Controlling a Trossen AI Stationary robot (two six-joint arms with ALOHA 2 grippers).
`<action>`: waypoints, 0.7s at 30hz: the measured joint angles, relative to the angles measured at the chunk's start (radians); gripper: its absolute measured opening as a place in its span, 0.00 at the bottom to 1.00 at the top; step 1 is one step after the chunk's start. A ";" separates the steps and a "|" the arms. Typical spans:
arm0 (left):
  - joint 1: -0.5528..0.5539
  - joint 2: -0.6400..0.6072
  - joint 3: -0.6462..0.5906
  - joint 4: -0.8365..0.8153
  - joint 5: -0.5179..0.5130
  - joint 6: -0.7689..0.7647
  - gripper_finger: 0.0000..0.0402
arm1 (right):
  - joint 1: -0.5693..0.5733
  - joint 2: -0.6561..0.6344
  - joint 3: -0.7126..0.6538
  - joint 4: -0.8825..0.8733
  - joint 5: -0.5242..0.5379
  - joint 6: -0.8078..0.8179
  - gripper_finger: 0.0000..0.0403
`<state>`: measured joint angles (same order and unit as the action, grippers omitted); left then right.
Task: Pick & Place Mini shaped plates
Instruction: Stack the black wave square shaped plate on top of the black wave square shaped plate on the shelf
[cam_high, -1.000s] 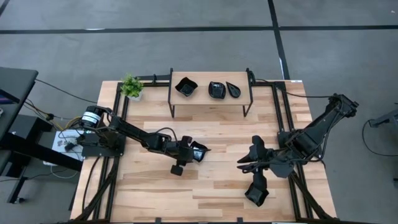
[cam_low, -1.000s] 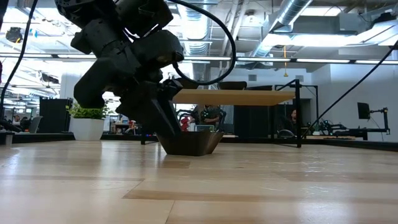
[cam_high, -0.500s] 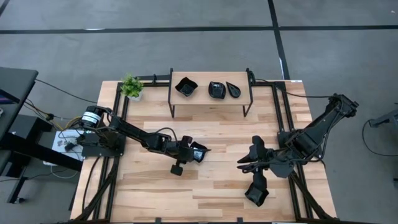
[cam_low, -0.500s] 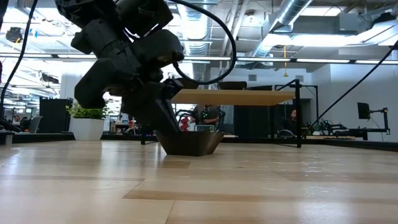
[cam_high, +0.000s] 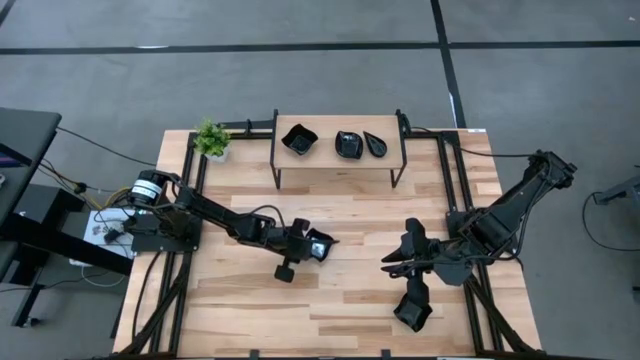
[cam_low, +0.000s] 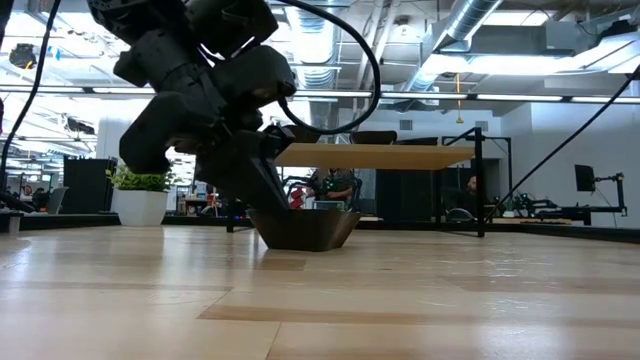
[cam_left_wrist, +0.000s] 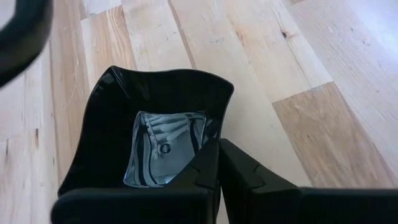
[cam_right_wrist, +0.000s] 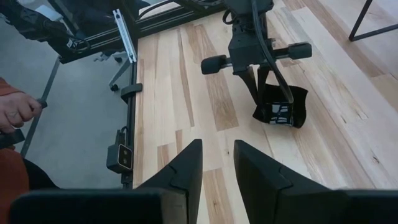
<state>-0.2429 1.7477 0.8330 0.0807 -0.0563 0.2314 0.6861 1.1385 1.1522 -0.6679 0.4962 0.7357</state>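
A squarish glossy black mini plate (cam_high: 321, 245) (cam_left_wrist: 155, 106) sits at the table's middle, with my left gripper (cam_high: 309, 243) (cam_left_wrist: 217, 146) shut on its rim. In the low view the plate (cam_low: 310, 230) rests by its base on the wood under the gripper (cam_low: 262, 195). Three more black plates (cam_high: 299, 139) (cam_high: 349, 144) (cam_high: 375, 144) lie on top of the raised shelf (cam_high: 340, 160) at the far side. My right gripper (cam_high: 390, 263) (cam_right_wrist: 217, 155) hangs open above the table's right half, with nothing between its fingers. My left gripper pinches the plate's rim (cam_left_wrist: 219, 132) on the side nearest the arm, one finger (cam_left_wrist: 199, 171) inside the dish and the other (cam_left_wrist: 245, 171) outside. The fingers slant down from the table's left. The plate's base (cam_low: 305, 245) stays on the table.
A small green potted plant (cam_high: 211, 139) stands at the far left corner beside the shelf. Black frame rails run along both table sides (cam_high: 190, 200). A person's hand (cam_right_wrist: 15, 112) shows beyond the table's edge in the right wrist view. Bare wood lies along the near edge (cam_high: 330, 320).
My left gripper has shut on the plate's rim without moving along the table; the plate has stayed on the wood, nudged only slightly.
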 joint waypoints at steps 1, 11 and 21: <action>-0.001 0.000 0.000 0.000 0.000 0.000 0.02 | 0.000 0.000 0.000 0.000 0.000 0.000 0.22; -0.005 0.000 0.000 0.000 0.001 0.000 0.02 | 0.000 0.000 0.000 0.000 0.000 0.000 0.22; -0.005 -0.087 0.002 -0.004 -0.031 0.000 0.02 | -0.008 0.000 0.000 0.005 0.001 0.026 0.22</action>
<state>-0.2481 1.6612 0.8349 0.0765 -0.0868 0.2314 0.6777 1.1385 1.1519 -0.6633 0.4971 0.7616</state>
